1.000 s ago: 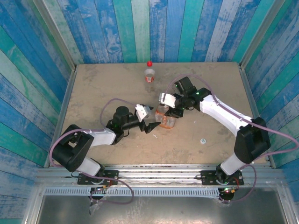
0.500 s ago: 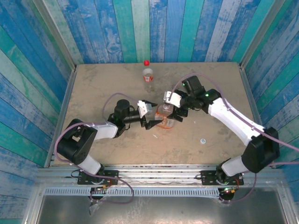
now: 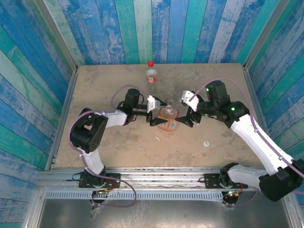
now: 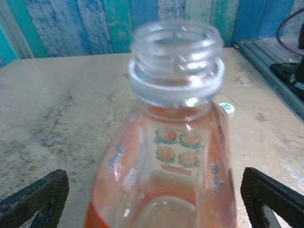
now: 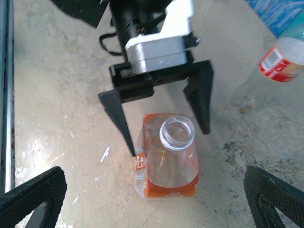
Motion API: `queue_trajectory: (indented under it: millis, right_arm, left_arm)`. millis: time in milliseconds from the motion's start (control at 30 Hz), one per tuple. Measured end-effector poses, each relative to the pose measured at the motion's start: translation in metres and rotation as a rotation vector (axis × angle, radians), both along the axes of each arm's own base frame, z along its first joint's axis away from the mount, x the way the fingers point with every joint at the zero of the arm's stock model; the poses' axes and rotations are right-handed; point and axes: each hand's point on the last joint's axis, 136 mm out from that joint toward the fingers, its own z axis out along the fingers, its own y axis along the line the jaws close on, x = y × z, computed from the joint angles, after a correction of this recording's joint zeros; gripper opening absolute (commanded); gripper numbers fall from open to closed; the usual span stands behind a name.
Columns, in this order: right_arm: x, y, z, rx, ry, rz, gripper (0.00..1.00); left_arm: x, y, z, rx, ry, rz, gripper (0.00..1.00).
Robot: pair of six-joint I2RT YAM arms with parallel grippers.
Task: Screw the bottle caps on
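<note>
The wide orange-labelled bottle (image 3: 168,118) stands upright mid-table, its neck (image 4: 176,57) uncapped. My left gripper (image 3: 160,113) is open, its fingers (image 5: 119,118) straddling the bottle's sides without squeezing it. My right gripper (image 3: 185,116) is open with nothing in it, just right of the bottle and looking down on it (image 5: 168,164). The slim bottle with a red label (image 3: 151,75) stands at the back with the red cap (image 3: 150,63) on top. The white cap (image 3: 206,143) lies loose on the table to the front right of the bottle (image 4: 227,109).
The table (image 3: 104,90) is boxed in by blue plank walls (image 3: 38,85) at the back and sides. A metal rail (image 3: 161,173) runs along the near edge. Cables loop over both arms.
My right gripper opened, let go of the orange bottle and pulled up and slightly to the right. My left gripper slid forward until its open fingers straddle the bottle.
</note>
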Motion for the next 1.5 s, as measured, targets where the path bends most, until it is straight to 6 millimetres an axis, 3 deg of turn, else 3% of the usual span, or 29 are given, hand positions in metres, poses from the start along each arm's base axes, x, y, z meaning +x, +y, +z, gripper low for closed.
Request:
queue_trajectory:
  millis: [100, 367, 633, 900, 1133, 1300, 1500]
  right_arm:
    - [-0.002, -0.005, 0.005, 0.041, -0.012, -0.043, 0.99]
    - [0.005, -0.01, 0.006, 0.067, -0.008, -0.116, 0.99]
    - [0.029, -0.022, 0.013, 0.103, -0.036, -0.29, 0.99]
    - [0.051, -0.053, 0.004, 0.199, 0.082, -0.605, 1.0]
    - [0.035, -0.098, -0.042, 0.195, 0.232, -0.924, 0.93]
    - [0.007, -0.132, -0.09, 0.074, 0.366, -1.126, 0.91]
    - [-0.027, -0.149, -0.14, -0.012, 0.527, -1.239, 0.88]
  left_arm:
    - [-0.004, 0.0, -0.003, 0.0, 0.014, -0.023, 0.99]
    - [-0.006, -0.001, -0.002, 0.001, 0.015, -0.043, 0.85]
    - [-0.005, -0.001, -0.004, 0.007, 0.025, -0.033, 0.64]
    - [-0.005, 0.004, -0.012, 0.004, 0.04, 0.019, 0.66]
    - [-0.014, 0.019, -0.038, 0.03, 0.091, 0.141, 0.65]
    - [-0.02, 0.022, -0.026, -0.004, 0.05, 0.196, 0.63]
    - [-0.02, 0.019, -0.018, -0.032, 0.037, 0.216, 0.58]
